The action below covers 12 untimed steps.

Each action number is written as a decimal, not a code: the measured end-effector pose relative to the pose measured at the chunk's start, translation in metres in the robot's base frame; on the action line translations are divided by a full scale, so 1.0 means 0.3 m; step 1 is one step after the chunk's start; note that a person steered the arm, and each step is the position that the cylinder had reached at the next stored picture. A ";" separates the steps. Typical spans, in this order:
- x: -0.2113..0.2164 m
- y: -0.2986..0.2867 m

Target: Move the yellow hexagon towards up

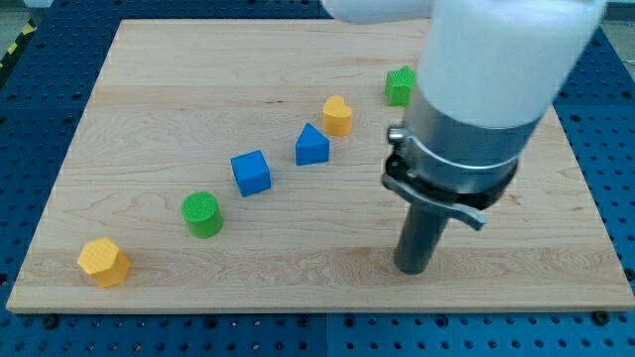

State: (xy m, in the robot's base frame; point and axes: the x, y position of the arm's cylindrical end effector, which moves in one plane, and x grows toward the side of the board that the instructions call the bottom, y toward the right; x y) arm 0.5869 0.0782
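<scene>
The yellow hexagon lies near the bottom left corner of the wooden board. My tip rests on the board at the lower right, far to the right of the hexagon and touching no block. A green cylinder, a blue cube, a blue pointed block and a yellow rounded block run in a diagonal line up to the right. A green block sits partly hidden behind the arm.
The arm's white and grey body covers the upper right of the board. A blue perforated table surrounds the board on all sides.
</scene>
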 end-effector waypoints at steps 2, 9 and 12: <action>0.104 -0.313; 0.062 -1.134; 0.064 -1.207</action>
State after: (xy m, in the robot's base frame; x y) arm 0.6062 -0.2839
